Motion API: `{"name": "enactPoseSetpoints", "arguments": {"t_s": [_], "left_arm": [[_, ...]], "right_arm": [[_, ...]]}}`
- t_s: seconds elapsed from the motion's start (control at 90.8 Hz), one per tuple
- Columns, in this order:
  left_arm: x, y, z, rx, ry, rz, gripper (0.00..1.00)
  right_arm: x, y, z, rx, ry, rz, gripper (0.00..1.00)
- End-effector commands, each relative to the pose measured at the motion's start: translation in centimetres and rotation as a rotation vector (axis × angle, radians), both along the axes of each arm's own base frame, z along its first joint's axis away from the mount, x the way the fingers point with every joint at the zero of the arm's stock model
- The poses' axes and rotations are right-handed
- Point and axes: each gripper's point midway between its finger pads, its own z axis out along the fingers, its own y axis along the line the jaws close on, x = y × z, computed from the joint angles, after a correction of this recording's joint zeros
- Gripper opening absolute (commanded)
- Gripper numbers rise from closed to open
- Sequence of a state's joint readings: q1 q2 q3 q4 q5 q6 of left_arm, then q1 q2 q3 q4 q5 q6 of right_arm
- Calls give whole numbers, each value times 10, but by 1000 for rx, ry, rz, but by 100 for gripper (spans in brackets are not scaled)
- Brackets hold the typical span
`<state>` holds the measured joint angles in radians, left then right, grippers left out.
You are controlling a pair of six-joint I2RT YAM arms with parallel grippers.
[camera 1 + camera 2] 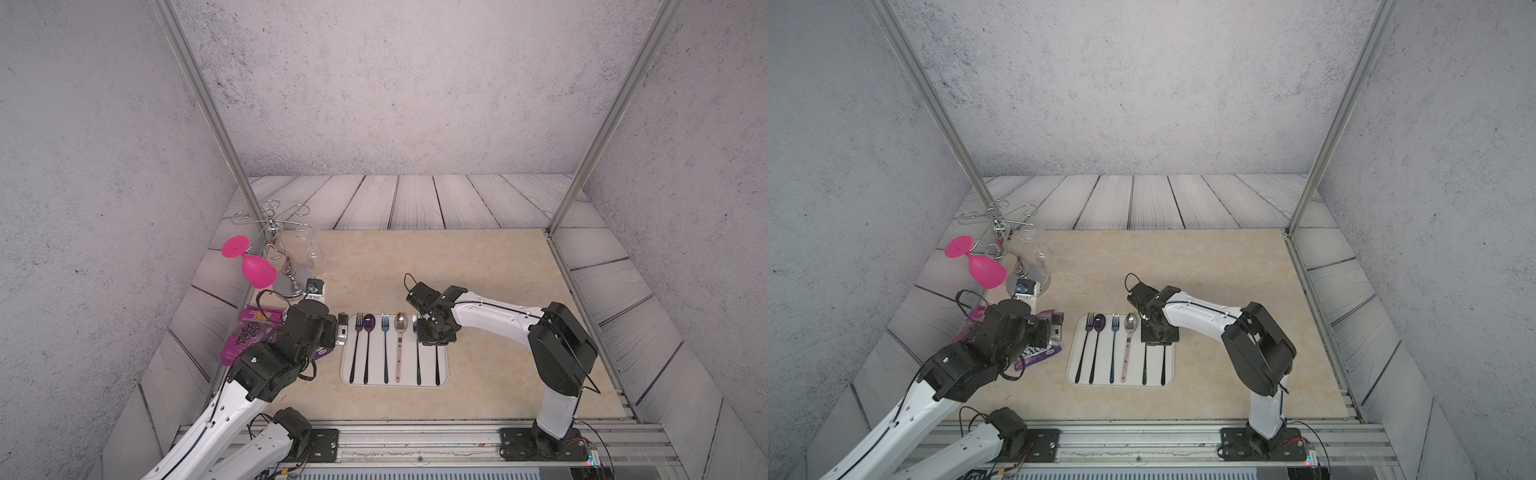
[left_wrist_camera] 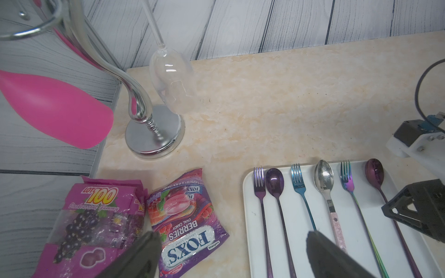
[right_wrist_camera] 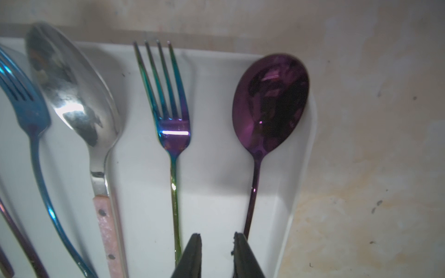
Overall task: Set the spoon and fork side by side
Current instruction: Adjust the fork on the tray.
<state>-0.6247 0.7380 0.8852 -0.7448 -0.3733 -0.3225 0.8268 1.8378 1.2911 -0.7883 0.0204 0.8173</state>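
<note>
- The rainbow-tinted metal fork (image 3: 172, 134) and glossy purple metal spoon (image 3: 269, 101) lie parallel at the right end of the white plastic tray (image 3: 304, 173).
- Our right claw (image 3: 218, 240) hangs between their handles, slightly parted, pinching nothing; we would lift straight up, brushing neither.
- The spoon's bowl lies just beside the rim; free room lies over the beige marble surface (image 3: 361, 168) beyond.
- Our left claw (image 2: 232, 238) is spread wide, empty.
</note>
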Motion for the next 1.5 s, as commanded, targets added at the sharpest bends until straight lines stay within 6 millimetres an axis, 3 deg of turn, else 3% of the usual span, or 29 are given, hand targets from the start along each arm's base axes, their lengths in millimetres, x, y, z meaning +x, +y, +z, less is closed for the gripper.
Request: {"name": "enactPoseSetpoints", "arguments": {"t_s": [0.0, 0.22, 0.627, 0.98, 1.486], "left_arm": [[-1, 2, -1, -7, -5, 12, 100], [1, -1, 0, -11, -3, 7, 100], [0, 1, -1, -10, -4, 9, 100], [-2, 2, 0, -9, -9, 11, 100], [-1, 2, 1, -9, -9, 12, 100]], "right_arm": [[-1, -5, -7, -17, 12, 7, 25], [0, 15, 3, 23, -2, 53, 25], [4, 40, -18, 55, 42, 45, 22], [-6, 28, -35, 7, 81, 28, 15], [-8, 6, -34, -36, 65, -15, 11]]}}
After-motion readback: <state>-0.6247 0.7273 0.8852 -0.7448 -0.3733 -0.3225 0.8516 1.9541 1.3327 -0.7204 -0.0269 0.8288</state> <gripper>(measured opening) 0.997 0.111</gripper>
